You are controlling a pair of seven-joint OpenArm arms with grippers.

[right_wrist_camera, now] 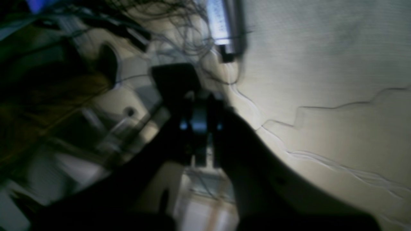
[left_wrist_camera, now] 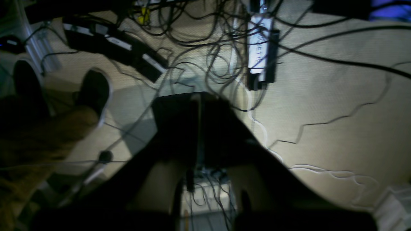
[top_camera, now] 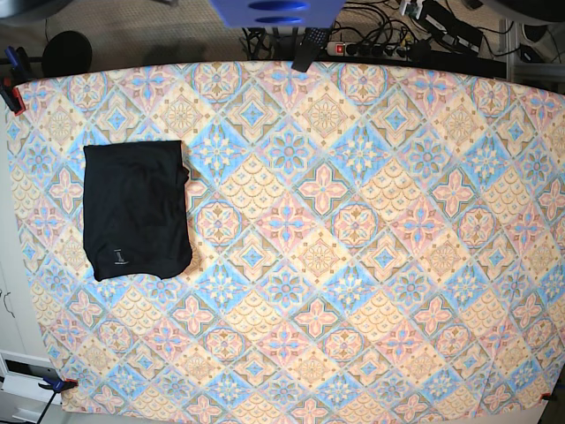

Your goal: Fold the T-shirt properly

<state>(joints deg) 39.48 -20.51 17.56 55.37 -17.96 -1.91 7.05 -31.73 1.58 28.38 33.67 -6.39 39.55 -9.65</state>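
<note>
The black T-shirt (top_camera: pixel 136 208) lies folded into a neat upright rectangle on the left part of the patterned tablecloth (top_camera: pixel 353 221), with a tiny pale logo (top_camera: pixel 119 257) near its lower edge. Only dark parts of my arms show in the top corners of the base view. My left gripper (left_wrist_camera: pixel 199 99) is a dark silhouette over the floor, its jaws meeting along a thin seam, holding nothing. My right gripper (right_wrist_camera: pixel 179 77) is a dark, blurred shape, also over the floor; its jaws cannot be made out. The shirt shows in neither wrist view.
Both wrist views look down on beige floor with tangled cables (left_wrist_camera: pixel 205 41) and a power strip (left_wrist_camera: pixel 260 48). A person's dark shoes (left_wrist_camera: pixel 94 89) stand at left. Clamps (top_camera: pixel 11 93) hold the cloth's corners. A blue object (top_camera: pixel 275 11) sits beyond the far table edge.
</note>
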